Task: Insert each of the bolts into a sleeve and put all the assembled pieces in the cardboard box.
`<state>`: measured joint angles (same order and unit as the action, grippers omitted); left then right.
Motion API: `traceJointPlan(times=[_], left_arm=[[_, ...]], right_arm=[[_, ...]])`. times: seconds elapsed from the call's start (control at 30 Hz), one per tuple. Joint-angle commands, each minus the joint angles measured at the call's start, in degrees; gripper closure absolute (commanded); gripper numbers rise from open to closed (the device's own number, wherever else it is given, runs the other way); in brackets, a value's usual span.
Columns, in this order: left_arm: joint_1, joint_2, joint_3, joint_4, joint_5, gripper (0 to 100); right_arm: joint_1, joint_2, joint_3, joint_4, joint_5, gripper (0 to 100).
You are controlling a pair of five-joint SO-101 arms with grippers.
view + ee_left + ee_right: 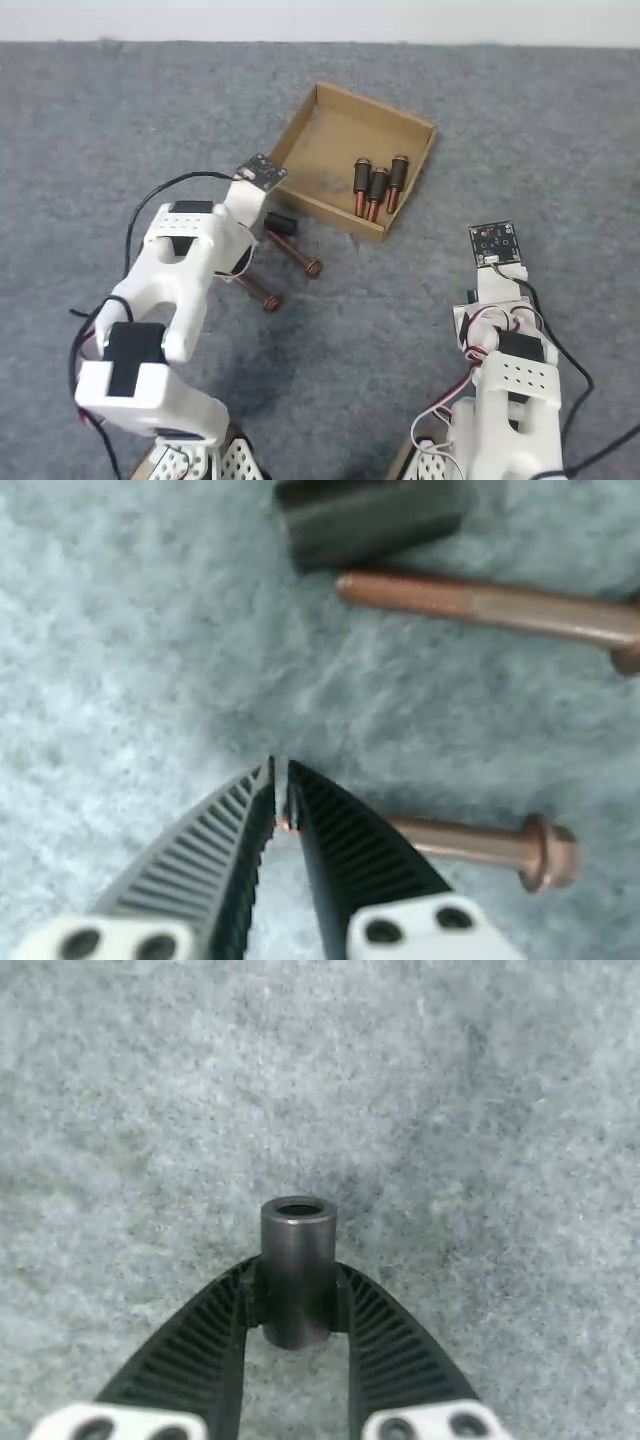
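My left hand (281,772) is closed on the tip of a bolt (470,842), and my right hand (297,1275) grips a sleeve (297,1255). Next, I judge, I lift the bolt and line it up with the sleeve's opening.

Each bolt (293,252) is copper, each sleeve (297,1260) dark grey, box (335,135) tan, carpet (520,130) mottled grey, hands (280,768) (297,1272) ribbed black.

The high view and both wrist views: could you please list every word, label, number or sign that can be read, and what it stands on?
No text can be read.
Box, sleeve, bolts: no print shows on them.
Wrist boards: any marks are too small to read.
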<state>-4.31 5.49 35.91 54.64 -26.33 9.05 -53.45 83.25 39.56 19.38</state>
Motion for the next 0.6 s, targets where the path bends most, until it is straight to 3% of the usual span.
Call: traceJointPlan(times=[0.0,0.2,0.4,0.57], left_arm=[[-0.97,-0.88,-0.75,0.18,-0.44,98],[0.88,-8.18,-1.63,0.97,-1.76,98],[5.63,-19.78,-1.63,12.57,-13.45,97],[8.97,-21.71,2.51,19.34,-20.92,91]], right_arm=[[0.66,-1.80,-0.18,-1.54,1.49,99.0],[0.57,-1.80,-0.26,-1.27,3.43,99.0],[0.57,-1.80,-0.26,-1.27,3.60,99.0],[0.57,-1.80,-0.26,-1.19,3.69,99.0]])
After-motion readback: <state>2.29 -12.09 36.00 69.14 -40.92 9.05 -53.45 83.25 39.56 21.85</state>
